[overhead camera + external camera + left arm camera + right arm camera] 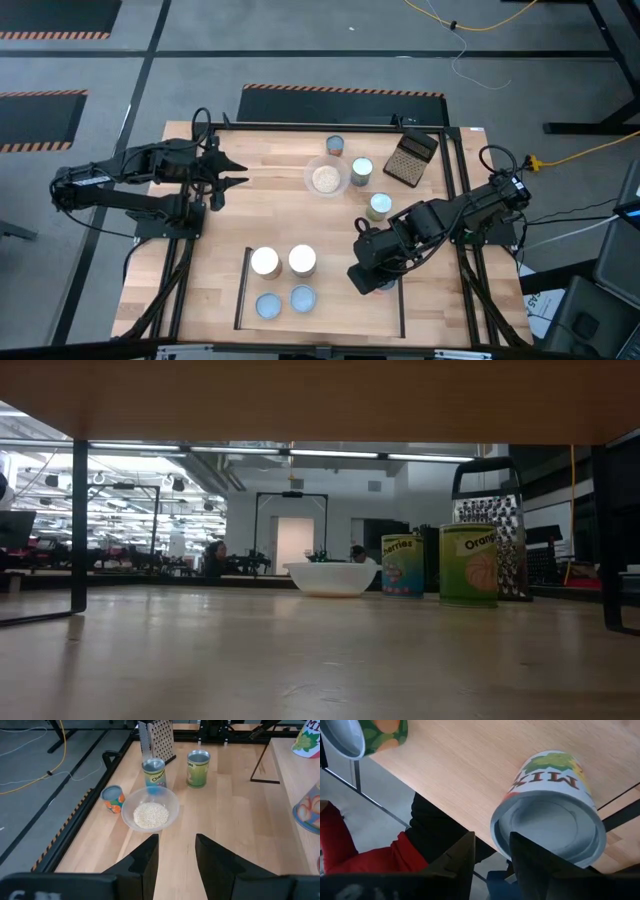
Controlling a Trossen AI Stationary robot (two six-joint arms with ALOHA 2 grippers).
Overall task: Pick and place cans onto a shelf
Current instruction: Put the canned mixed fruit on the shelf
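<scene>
On the shelf (pixel 330 325), four cans stand in a square: two white-topped ones (pixel 265 261) (pixel 302 260) side by side and two blue-topped ones (pixel 269 306) (pixel 303 298) just beside them. The right gripper (pixel 371 281) hovers at the shelf's right end, next to that group but apart from it. In the right wrist view its fingers (pixel 457 857) stand slightly spread with nothing between them, a can marked "MIX" (pixel 550 815) close ahead and another can (pixel 367 735) farther off.

Three more cans stand off the shelf, beyond the right gripper: one with a pale top (pixel 379 206) nearest it, a cherries can (pixel 361 170) farther on, and a small one (pixel 335 146) by the far edge. A bowl of grains (pixel 326 178) sits beside the cherries can, a grater (pixel 411 158) on its other side.

The left gripper (pixel 236 172) waits over the table's left side, fingers (pixel 145 862) apart and empty, pointing toward the bowl.
</scene>
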